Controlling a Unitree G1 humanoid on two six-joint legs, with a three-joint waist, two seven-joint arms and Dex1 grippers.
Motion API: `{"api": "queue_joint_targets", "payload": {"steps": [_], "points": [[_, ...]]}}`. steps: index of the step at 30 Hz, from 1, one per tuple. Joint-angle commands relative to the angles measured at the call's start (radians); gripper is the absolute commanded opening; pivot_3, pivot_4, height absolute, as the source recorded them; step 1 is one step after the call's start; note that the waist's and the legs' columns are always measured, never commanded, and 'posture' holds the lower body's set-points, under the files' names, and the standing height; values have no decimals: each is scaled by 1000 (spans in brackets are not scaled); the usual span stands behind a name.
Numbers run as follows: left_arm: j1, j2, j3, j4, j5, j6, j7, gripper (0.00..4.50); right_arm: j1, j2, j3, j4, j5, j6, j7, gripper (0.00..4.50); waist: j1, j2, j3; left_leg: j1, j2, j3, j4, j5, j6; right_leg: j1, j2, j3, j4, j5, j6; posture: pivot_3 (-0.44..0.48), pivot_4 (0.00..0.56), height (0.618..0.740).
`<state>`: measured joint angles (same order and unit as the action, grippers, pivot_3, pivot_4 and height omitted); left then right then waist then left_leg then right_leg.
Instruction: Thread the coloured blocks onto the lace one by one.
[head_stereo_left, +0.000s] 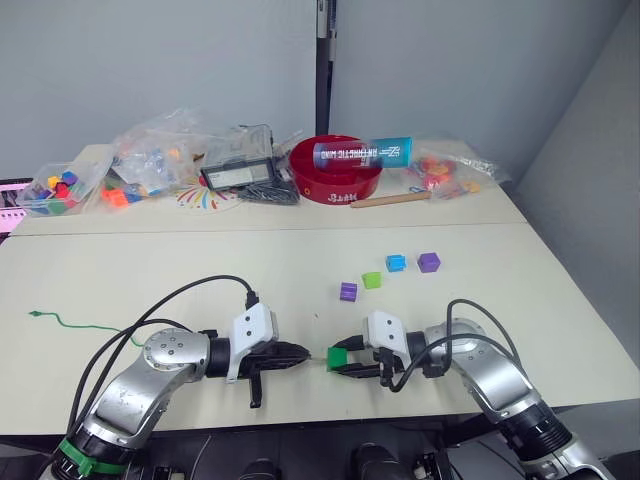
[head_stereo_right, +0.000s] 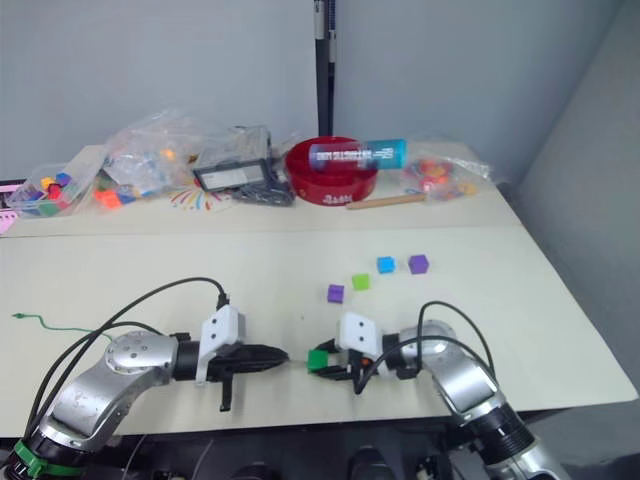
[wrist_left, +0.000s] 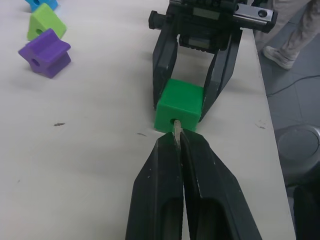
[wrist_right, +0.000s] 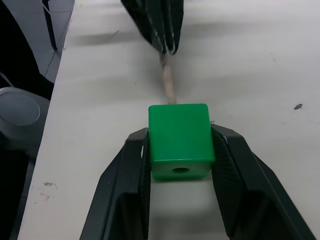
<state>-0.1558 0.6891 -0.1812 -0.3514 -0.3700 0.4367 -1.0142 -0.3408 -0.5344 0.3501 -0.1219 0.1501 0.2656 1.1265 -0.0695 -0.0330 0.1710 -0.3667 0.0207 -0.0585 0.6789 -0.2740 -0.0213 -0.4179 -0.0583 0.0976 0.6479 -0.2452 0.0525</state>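
The dark green block (wrist_right: 179, 139) looks like smooth moulded plastic with a soft sheen, and the purple block (wrist_left: 45, 52) and lime green block (wrist_left: 45, 21) beside it have the same look. The fingers (wrist_left: 165, 200) of both hands are mostly matt black plastic. The lace's tip (wrist_right: 166, 85) is pale and dull. The desk (head_stereo_left: 150, 270) is a smooth, matt cream surface. Along its far edge sit a glossy red bowl (head_stereo_left: 340, 175) and crinkled clear plastic bags (head_stereo_left: 160, 155).
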Motion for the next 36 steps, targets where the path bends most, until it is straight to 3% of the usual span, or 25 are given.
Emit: {"api": "queue_joint_targets", "payload": {"steps": [1,14,21,29,36], "points": [[-6,-23,-32,36,20,-44,-16,0,7,9,10,13,-23,34,-43,1157,0,0,0,0,0,0,0,0,0,0,0,0,0,0,0,0,150,740],[-148,-149,-111,122,71,-68,-20,0,12,4,14,-2,-34,38,-53,1157,3,0,0,0,0,0,0,0,0,0,0,0,0,1,-1,0,150,740],[-157,-118,-114,80,53,37,-57,0,3,14,16,7,-45,30,-65,1157,3,0,-1,0,-1,0,1,1,0,1,0,0,0,1,0,0,150,740],[-128,-16,-60,49,46,53,-96,2399,11,18,18,10,-49,26,-70,1157,-2,0,-1,0,0,0,0,1,0,0,1,0,0,1,0,0,150,740],[-96,42,16,69,31,7,-107,2399,16,19,19,12,-48,21,-76,1157,-3,0,-1,0,1,0,0,1,0,0,1,0,0,2,-1,0,150,740]]}}
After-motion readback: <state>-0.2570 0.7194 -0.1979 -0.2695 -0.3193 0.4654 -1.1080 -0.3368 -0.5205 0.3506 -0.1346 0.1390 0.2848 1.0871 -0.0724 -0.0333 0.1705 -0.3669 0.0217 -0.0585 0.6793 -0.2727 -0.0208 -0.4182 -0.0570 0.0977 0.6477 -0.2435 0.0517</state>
